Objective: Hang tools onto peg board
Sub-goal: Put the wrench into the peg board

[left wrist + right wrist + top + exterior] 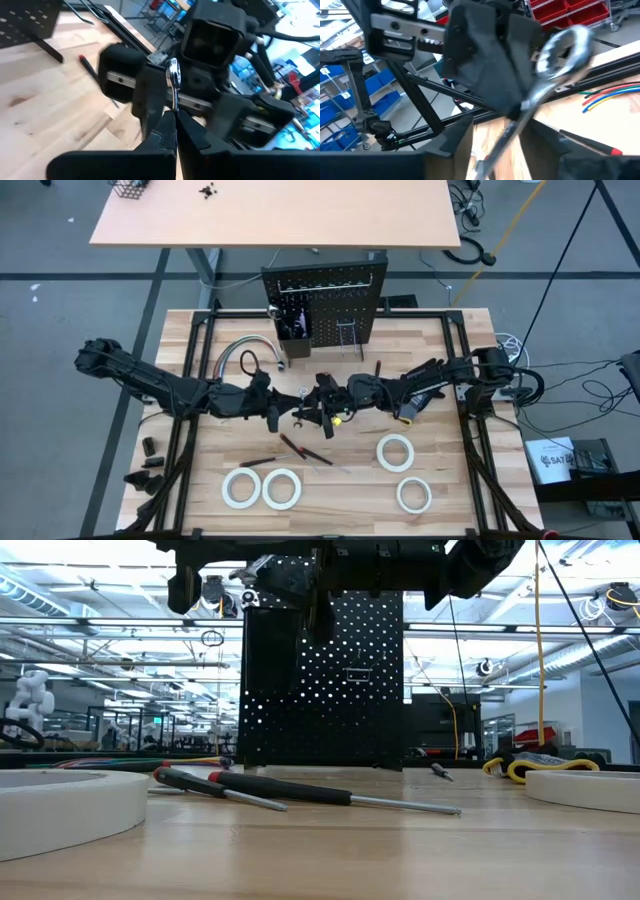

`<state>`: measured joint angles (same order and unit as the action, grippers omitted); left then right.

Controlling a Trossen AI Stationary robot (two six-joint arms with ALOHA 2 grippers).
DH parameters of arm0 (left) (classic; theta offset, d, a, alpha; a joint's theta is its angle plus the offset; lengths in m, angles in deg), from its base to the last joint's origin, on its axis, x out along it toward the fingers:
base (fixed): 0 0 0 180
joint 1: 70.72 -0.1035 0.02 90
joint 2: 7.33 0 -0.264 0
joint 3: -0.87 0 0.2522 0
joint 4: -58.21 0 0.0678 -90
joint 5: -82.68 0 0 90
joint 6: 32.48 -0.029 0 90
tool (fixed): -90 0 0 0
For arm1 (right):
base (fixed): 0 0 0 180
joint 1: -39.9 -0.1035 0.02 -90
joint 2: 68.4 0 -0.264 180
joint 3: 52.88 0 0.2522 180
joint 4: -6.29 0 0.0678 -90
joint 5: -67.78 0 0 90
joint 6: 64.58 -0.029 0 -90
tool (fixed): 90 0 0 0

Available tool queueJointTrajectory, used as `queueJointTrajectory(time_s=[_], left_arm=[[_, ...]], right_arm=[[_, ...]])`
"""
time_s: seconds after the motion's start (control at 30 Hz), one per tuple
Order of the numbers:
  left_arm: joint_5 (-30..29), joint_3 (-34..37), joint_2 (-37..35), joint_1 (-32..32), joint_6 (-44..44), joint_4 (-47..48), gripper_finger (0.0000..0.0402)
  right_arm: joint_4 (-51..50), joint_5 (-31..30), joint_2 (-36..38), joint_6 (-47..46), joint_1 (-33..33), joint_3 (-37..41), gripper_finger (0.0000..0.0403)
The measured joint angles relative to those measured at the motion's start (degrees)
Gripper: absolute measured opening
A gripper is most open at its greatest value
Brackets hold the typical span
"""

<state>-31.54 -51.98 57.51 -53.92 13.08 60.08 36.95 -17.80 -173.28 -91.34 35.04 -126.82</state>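
My two grippers meet above the table's middle, in front of the upright black peg board (325, 300). My left gripper (175, 125) is shut on a silver wrench (173, 85), and the wrench's ring end (565, 47) points back toward the peg board. My right gripper (515, 150) is open. Its fingers (145, 97) stand on either side of the wrench with a gap showing. Three black-handled screwdrivers (290, 788) lie on the wood nearer the front. Several white tape rolls (396, 451) lie flat along the near edge. My left gripper pinches the wrench's shaft (173, 107) between its two fingertips, just below the ring end. The fingers come nearly level from the table's left side. The ring end sticks out past the fingertips. The wrench is lifted clear of the table.
A curved grey cable bundle (250, 350) lies left of the peg board. A black-and-yellow flat object (415, 408) lies under my right arm. A small black bin (293, 325) and wire hooks (347, 335) are on the board. There is free wood between the screwdrivers and the tape rolls.
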Motion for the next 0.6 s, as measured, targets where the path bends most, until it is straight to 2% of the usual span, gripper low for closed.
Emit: queueJointTrajectory(time_s=[0.3, 0.6], left_arm=[[3.64, 0.03, -0.26, 0.03, -1.56, 0.26, 0.0001], [4.65, 0.04, -0.31, 0.04, -1.21, 1.22, 0.0000]], right_arm=[[-1.25, 0.89, 0.04, -0.02, -0.02, 0.00, 0.0015], [-1.65, 3.06, 0.04, -0.17, 0.00, 0.02, 0.0006]])
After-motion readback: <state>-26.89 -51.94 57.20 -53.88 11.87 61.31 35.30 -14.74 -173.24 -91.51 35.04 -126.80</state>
